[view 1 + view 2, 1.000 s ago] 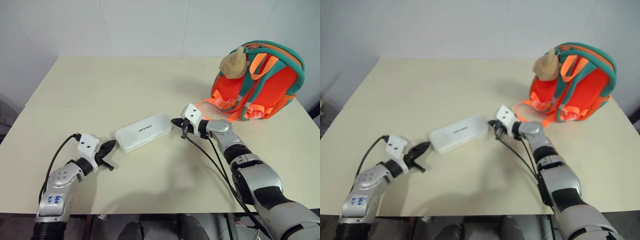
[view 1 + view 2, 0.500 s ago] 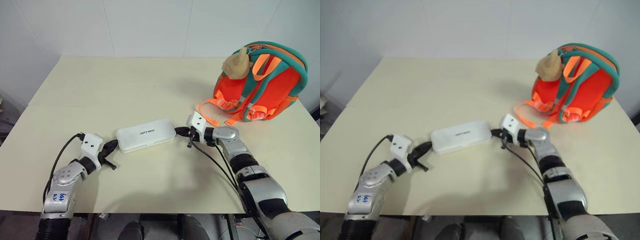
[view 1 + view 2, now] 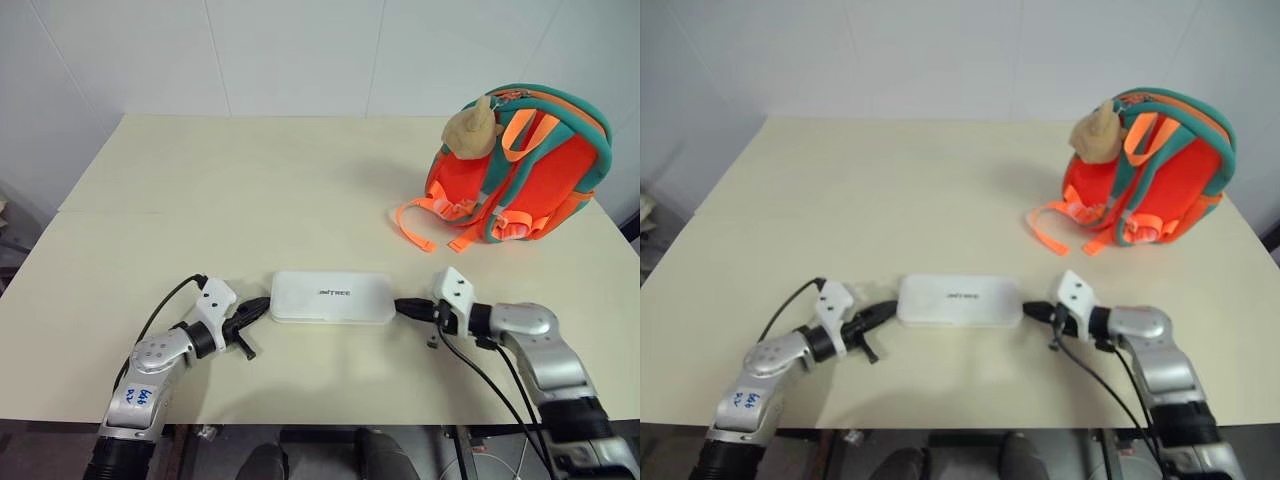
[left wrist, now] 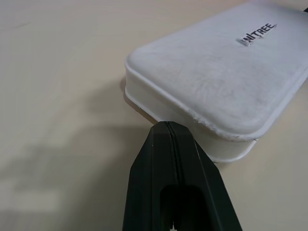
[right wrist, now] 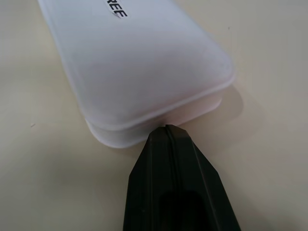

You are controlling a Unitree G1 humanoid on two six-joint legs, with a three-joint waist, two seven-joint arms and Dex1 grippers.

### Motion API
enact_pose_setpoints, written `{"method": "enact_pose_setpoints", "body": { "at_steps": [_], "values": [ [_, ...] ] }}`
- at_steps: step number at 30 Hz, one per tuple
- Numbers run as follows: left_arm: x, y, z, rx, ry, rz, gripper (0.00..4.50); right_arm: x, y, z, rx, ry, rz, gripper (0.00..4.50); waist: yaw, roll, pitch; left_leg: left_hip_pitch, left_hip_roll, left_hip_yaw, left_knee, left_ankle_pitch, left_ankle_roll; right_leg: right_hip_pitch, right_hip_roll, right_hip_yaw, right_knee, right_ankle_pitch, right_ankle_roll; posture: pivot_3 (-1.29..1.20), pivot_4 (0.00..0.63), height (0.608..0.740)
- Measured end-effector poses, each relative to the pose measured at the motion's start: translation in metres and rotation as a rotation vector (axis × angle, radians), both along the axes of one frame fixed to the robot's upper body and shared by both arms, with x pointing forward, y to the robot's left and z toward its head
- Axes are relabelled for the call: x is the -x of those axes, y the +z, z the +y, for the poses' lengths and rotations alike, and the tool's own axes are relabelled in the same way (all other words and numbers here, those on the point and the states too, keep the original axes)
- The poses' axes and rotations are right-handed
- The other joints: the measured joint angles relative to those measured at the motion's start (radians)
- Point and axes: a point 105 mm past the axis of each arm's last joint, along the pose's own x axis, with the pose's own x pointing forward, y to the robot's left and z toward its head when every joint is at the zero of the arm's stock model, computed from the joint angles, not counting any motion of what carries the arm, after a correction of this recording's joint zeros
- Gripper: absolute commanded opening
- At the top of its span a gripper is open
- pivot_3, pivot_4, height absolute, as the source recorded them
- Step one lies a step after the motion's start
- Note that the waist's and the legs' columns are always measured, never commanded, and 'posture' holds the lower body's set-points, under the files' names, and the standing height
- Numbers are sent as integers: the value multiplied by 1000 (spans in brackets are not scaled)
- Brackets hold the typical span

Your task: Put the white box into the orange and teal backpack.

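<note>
The white box (image 3: 332, 297) lies flat near the table's front edge, its dark lettering facing up. My left gripper (image 3: 262, 305) is shut, its tip pressed against the box's left end (image 4: 192, 120). My right gripper (image 3: 401, 307) is shut too, with its tip against the box's right end (image 5: 159, 120). The box sits squeezed between the two tips. The orange and teal backpack (image 3: 520, 170) stands at the table's far right, a tan plush toy (image 3: 470, 127) hanging on its upper left.
Orange strap loops (image 3: 430, 225) from the backpack trail onto the cream table (image 3: 250, 180) toward the box. Black cables run along both forearms. A white wall rises behind the table.
The box has slid toward the front edge and turned level. My right gripper drew back with it, and my left gripper moved right onto the box's left end.
</note>
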Motion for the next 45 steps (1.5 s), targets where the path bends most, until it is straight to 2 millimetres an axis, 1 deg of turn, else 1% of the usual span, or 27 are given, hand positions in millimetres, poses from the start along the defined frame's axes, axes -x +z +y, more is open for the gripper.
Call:
{"method": "enact_pose_setpoints", "body": {
  "at_steps": [4, 8, 12, 16, 18, 19, 20, 21, 24, 26, 27, 29, 30, 31, 33, 34, 38, 42, 45],
  "values": [
    [11, -3, -14, 20, -46, 31, 0, 6, 0, -16, 9, -64, 7, 120, 1, 0, 0, 1, 0, 0, 1, 0, 0, 1, 0, 0, 0, 0, 0, 0, 150, 740],
    [16, -4, -17, 32, -47, 51, 0, 9, -3, -28, 19, -102, 24, 120, 1, 0, 0, 0, 0, 0, 1, 0, 0, 1, 0, 0, 0, 0, 0, 0, 150, 740],
    [16, -4, -17, 32, -43, 59, 0, 9, 0, -32, 14, -116, 17, 120, 1, 0, 0, 0, 0, 0, 0, 0, 0, 1, 0, 0, 0, 0, 0, 0, 150, 740],
    [18, -8, -15, 22, -40, 77, 0, 10, 1, -31, 3, -113, 19, 120, 1, 0, 0, 0, 0, 0, 0, 0, 0, 0, 0, 0, 0, 0, 0, 0, 150, 740],
    [18, -8, -13, 15, -35, 78, 0, 11, 2, -30, -9, -114, 36, 852, 1, 0, 0, 0, 0, 0, 0, 0, 0, 0, 0, 0, 0, 0, 0, 0, 150, 740],
    [18, -8, -9, 6, -27, 79, 179, 11, 3, -30, -16, -113, 47, 1074, 1, 0, 0, 0, 0, 0, 0, 0, 0, 0, 0, 0, 0, 0, 0, 0, 150, 740],
    [17, -6, -4, -1, -16, 79, 414, 12, 5, -32, -18, -114, 58, 1445, 1, 0, 0, 0, 0, 0, 0, 0, 0, 0, 0, 0, 0, 0, 0, 0, 150, 740],
    [16, -5, 1, -7, -2, 81, 534, 13, 5, -34, -16, -112, 72, 1650, 1, 0, 0, 0, 0, 0, 0, 0, 0, 0, 0, 0, 0, 0, 0, 0, 150, 740],
    [9, 1, 29, -42, 46, 100, 1502, 16, 17, -47, -1, -103, 109, 2682, 1, 0, 0, 0, 0, 0, 0, 0, 0, 0, 0, 0, 0, 0, 0, 0, 150, 740],
    [8, 5, 48, -31, 48, 166, 2121, 16, 31, -52, 24, -79, 120, 3352, 0, 0, 0, 0, 0, 0, 1, 0, 1, 0, 0, -1, 0, 0, -1, 0, 150, 740],
    [11, 8, 53, -5, 18, 225, 2428, 16, 39, -53, 32, -67, 120, 3686, -2, 0, 0, 0, 0, 0, 0, 0, 1, 0, 0, -1, 0, 0, -1, 0, 150, 740],
    [18, 17, 51, 70, -68, 320, 3087, 14, 55, -52, 40, -56, 120, 4396, -3, 0, 0, 0, 0, 0, 0, -1, 2, 0, 0, -1, 0, 0, -1, 0, 150, 740],
    [17, 21, 50, 101, -97, 347, 3390, 12, 60, -52, 33, -54, 131, 4500, -2, 0, 0, 0, 0, 0, 0, -1, 2, 0, 0, -1, 0, 0, -1, 0, 150, 740],
    [17, 24, 50, 121, -119, 377, 3639, 11, 65, -51, 28, -55, 146, 4500, -2, 0, 0, -1, 1, 0, 0, -1, 2, 0, 0, -1, 0, 0, -1, 0, 150, 740],
    [18, 27, 52, 128, -150, 430, 4321, 10, 74, -49, 9, -61, 184, 4500, -1, 0, 0, -1, 1, -1, -1, -1, 2, -1, 0, -1, 0, -1, -1, 0, 150, 740],
    [16, 28, 52, 136, -154, 441, 4482, 9, 76, -47, 0, -67, 205, 4500, 1, 0, 0, -1, 1, -1, -1, -1, 2, -1, 0, -1, 0, -1, -1, 0, 150, 740],
    [8, 28, 41, 166, -198, 501, 4482, 7, 75, -37, -37, -94, 332, 4500, 1, 0, 0, -2, 0, -1, -1, -1, 2, -2, 0, -1, -2, -1, -1, 0, 150, 740],
    [2, 24, 19, 186, -260, 548, 4482, 9, 62, -29, -17, -106, 457, 4500, 2, 0, 0, -3, 0, -1, -1, -1, 2, -2, 0, -1, -2, -1, -1, 0, 150, 740],
    [-3, 25, 6, 199, -289, 553, 4482, 9, 55, -24, 5, -109, 496, 4500, 2, 0, 0, -3, 0, -1, -1, -1, 2, -3, 0, -1, -2, -1, -1, 0, 150, 740]
  ]
}}
